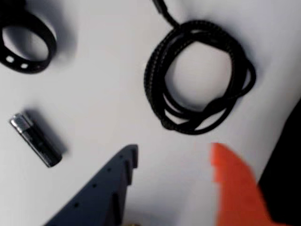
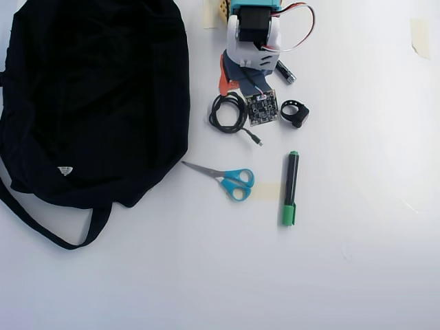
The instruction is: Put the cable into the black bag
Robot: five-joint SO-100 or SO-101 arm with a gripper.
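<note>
Overhead view, near edge first: white bench (image 2: 357,275) bare at the front. Green marker pen with black barrel (image 2: 290,188) lying lengthwise, right of blue-handled steel scissors (image 2: 230,180), blades pointing left toward the large soft black cloth bag (image 2: 96,96). Bag fills the left half; long black strap (image 2: 48,230) looped at its near side, tiny white tag (image 2: 64,170) showing.

Farther back: thin black cable wound in a small round coil (image 2: 228,112), flat on the bench just right of the bag, plug tail trailing nearward to the right. Thick black ring-shaped strap (image 2: 295,113) right of it, apart.

Gripper (image 2: 242,88) just beyond the coil, above it. Wrist view: dark blue finger (image 1: 101,193) and orange finger (image 1: 233,188) partly open, holding nothing, cable (image 1: 200,77) ahead of the tips, untouched. Small black and silver battery (image 1: 35,139) to the left.
</note>
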